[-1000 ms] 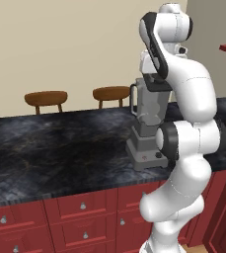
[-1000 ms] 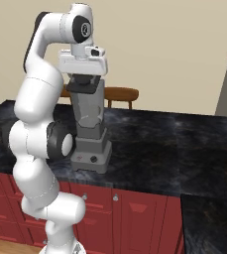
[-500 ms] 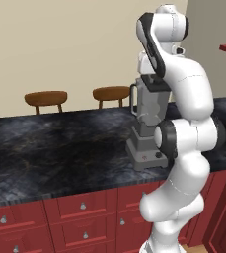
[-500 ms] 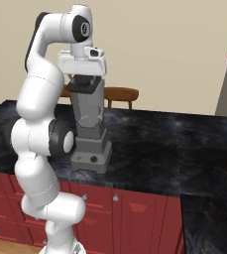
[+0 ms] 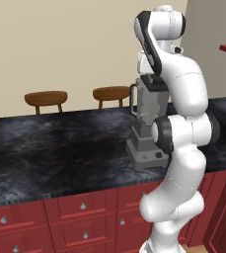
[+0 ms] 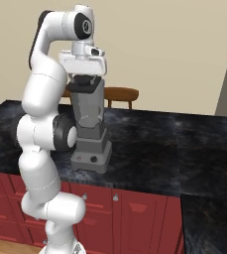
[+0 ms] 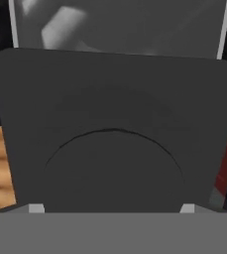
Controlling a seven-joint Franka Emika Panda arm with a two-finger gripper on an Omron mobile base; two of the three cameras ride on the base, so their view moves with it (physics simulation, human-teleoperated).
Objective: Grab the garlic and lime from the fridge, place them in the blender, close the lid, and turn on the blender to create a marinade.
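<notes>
1. The black counter (image 5: 45, 148) looks the same as a second ago. The view has not shifted, so the base has not driven.
2. The white arm (image 5: 183, 104) has shifted slightly. It still reaches up and bends down over the blender.
3. The blender (image 6: 90, 124) stands near the front edge of the counter, where it was before. Its jar is cloudy, so I cannot tell if the garlic and lime are inside.
4. The lid (image 7: 115, 114) is over the jar but not yet seated on it, right under the hand. I think the lid step is nearly done. Turning the blender on is probably still to come.
5. The gripper (image 6: 84, 78) hangs just over the lid, spread wide, the same as a second ago.
6. The fingertips (image 7: 35, 208) stand on each side of the lid's round bump, with the bump between them. I cannot tell if they squeeze the bump or only stand beside it.
</notes>
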